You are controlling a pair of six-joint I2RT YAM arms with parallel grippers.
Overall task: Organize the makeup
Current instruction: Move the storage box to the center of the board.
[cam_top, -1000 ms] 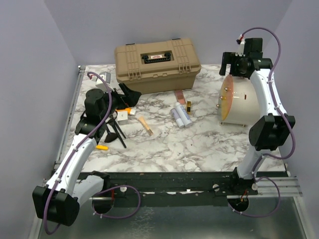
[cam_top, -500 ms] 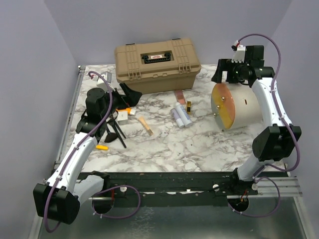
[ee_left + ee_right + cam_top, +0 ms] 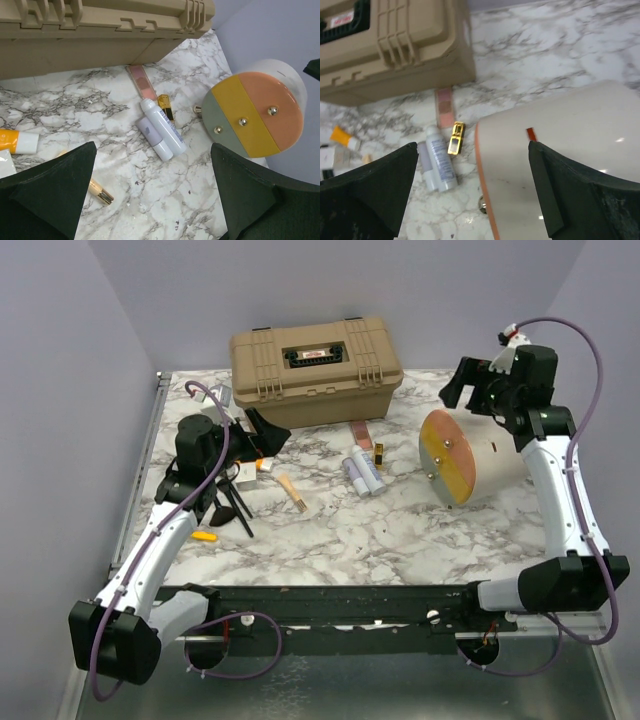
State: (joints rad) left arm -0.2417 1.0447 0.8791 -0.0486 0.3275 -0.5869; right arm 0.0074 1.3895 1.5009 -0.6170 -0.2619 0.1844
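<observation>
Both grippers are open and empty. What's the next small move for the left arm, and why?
Probably ease the left gripper forward and down toward the two pale plastic tubes. Its jaws are wide and hold nothing, and the tubes lie side by side on the marble tabletop, framed between its fingers in the wrist view. Mind the small gold stick just beside them.

Plain lavender walls (image 3: 70,360) enclose a white marble-patterned table (image 3: 400,530).
</observation>
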